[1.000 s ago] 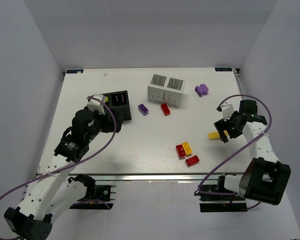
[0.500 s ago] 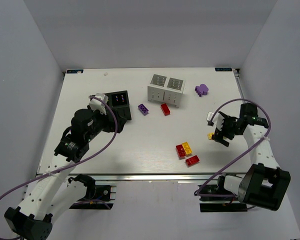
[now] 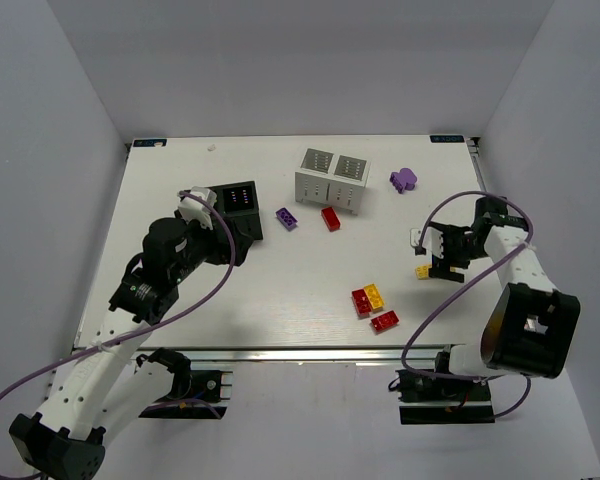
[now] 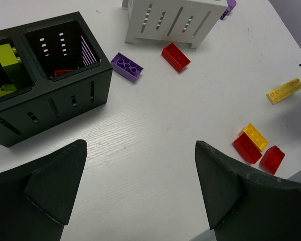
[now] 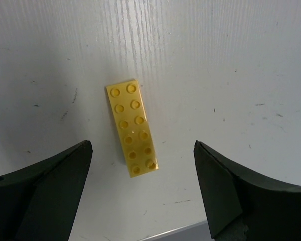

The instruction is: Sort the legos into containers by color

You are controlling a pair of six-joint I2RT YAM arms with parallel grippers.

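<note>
The right tool (image 5: 141, 150) gapes wide over a yellow lego (image 5: 132, 128); left tool (image 4: 140, 150) equally wide.

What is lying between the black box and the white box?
A purple brick, nearer the black box, and a red brick, nearer the white box; clearest in the left wrist view.

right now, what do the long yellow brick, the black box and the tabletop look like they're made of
Long yellow brick: moulded plastic by the look, smooth slight sheen, two rows of round studs. Black box: likely matte plastic, thin slotted walls. Tabletop: white, fine grain streaks and scuffs, perhaps painted wood or laminate.
</note>
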